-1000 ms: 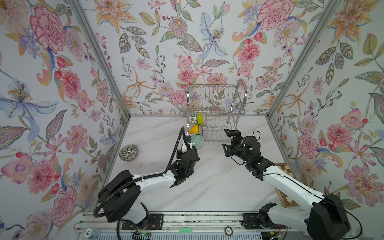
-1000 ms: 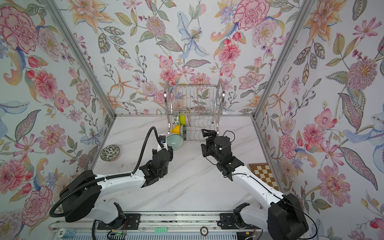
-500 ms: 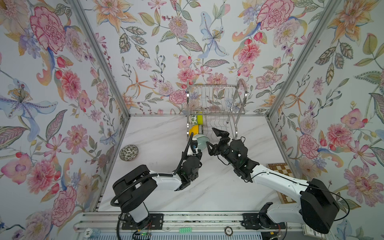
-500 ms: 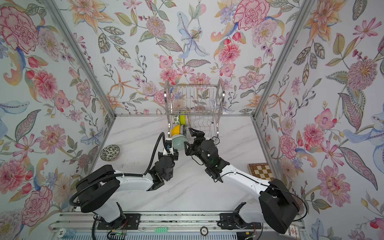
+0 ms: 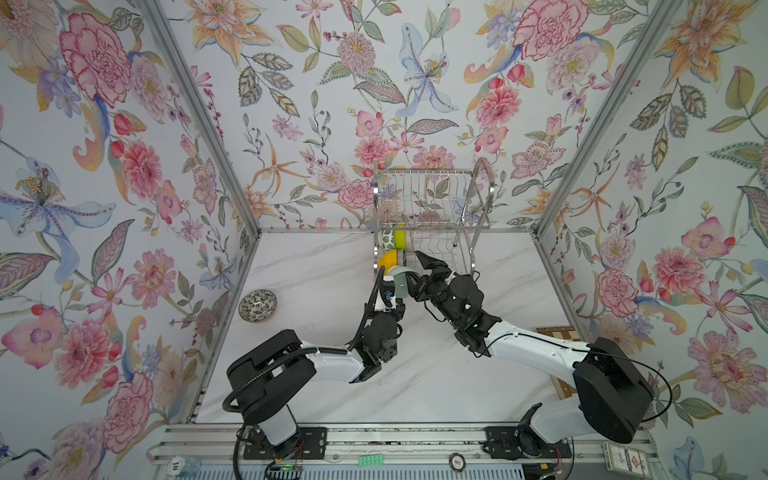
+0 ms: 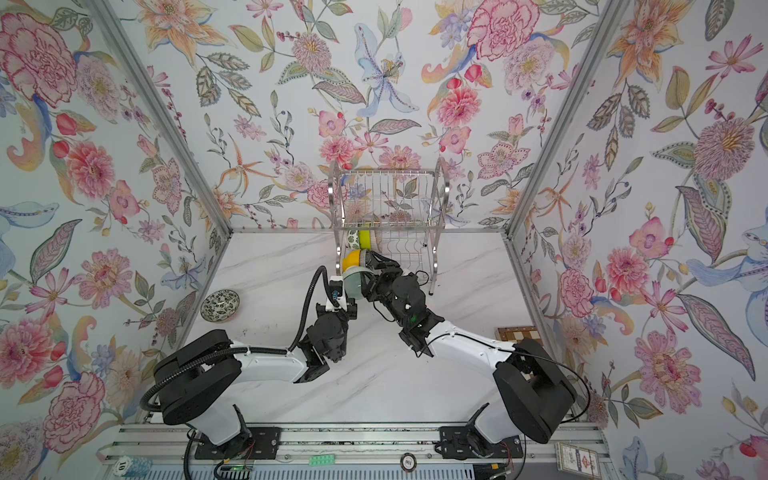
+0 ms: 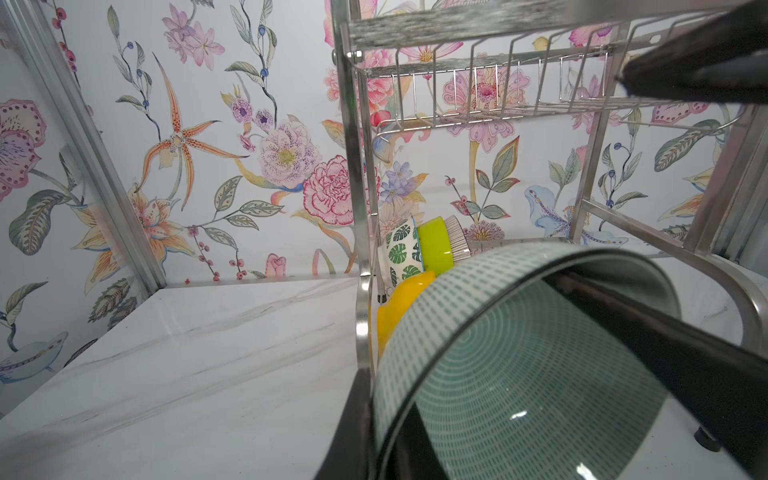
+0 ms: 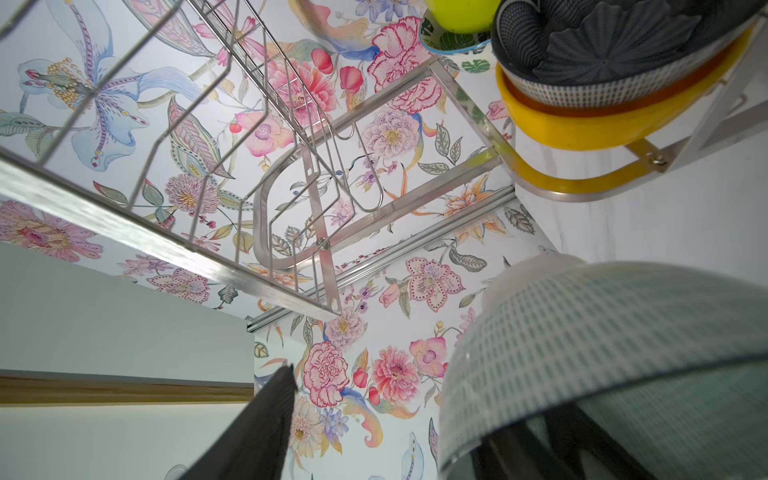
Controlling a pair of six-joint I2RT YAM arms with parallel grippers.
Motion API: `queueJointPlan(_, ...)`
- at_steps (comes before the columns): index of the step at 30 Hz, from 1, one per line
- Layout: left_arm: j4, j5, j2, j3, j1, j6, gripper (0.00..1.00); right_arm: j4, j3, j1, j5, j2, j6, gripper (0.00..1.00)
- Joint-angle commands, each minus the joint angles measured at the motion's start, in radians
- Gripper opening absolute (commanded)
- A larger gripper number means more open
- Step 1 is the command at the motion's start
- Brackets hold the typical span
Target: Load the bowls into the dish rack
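Note:
The pale celadon bowl [image 5: 401,281] [image 6: 356,283] hangs on edge just in front of the dish rack [image 5: 432,195] [image 6: 390,195], by its left front leg. My left gripper [image 5: 391,291] [image 7: 382,440] is shut on its rim [image 7: 519,374]. My right gripper [image 5: 420,273] [image 8: 415,407] is open. One finger is inside the bowl [image 8: 602,332] and the other finger [image 8: 266,419] stands apart from the outer wall. In the rack's lower tier stand green-leaf [image 5: 387,239], lime [image 5: 400,239], orange-yellow [image 5: 388,261] and dark navy flower [image 8: 602,45] bowls.
A black-white speckled bowl [image 5: 257,305] [image 6: 220,305] lies upright on the marble table near the left wall. A wooden chessboard [image 5: 557,332] [image 6: 519,332] sits at the right edge behind my right arm. Floral walls close in three sides.
My right gripper has swung left to the celadon bowl, and its jaws have narrowed around the bowl's wall. My left gripper keeps holding the bowl in about the same place.

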Motion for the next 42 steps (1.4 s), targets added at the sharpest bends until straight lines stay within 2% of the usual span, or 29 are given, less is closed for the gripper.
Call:
queueJointPlan(1,0.087,0.010,-0.001,-0.011,-0.014,0.019,0.00,0.072,0.050,0.008,0.005,0.022,0.026,0.57)
queueJointPlan(7,0.123,0.008,-0.003,-0.031,-0.017,0.045,0.00,0.065,0.070,0.015,0.002,0.039,0.028,0.44)
queueJointPlan(15,0.061,0.028,-0.026,-0.039,-0.018,0.027,0.00,0.072,0.069,0.019,0.010,0.047,0.028,0.22)
queueJointPlan(23,0.040,0.007,-0.041,-0.046,-0.019,0.028,0.01,0.077,0.062,0.023,0.016,0.049,0.016,0.05)
queueJointPlan(26,0.034,0.002,-0.043,-0.046,-0.019,0.025,0.06,0.077,0.051,0.023,0.015,0.047,0.011,0.00)
queueJointPlan(32,0.005,0.010,-0.039,-0.026,-0.018,0.018,0.19,0.121,0.013,0.023,0.024,0.039,0.001,0.00)
queueJointPlan(39,-0.063,-0.001,-0.040,-0.010,-0.018,-0.016,0.43,0.108,-0.005,0.010,0.022,0.022,-0.058,0.00)
queueJointPlan(42,-0.085,0.006,-0.055,-0.021,-0.018,-0.044,0.48,0.111,-0.017,0.006,0.029,0.012,-0.078,0.00)
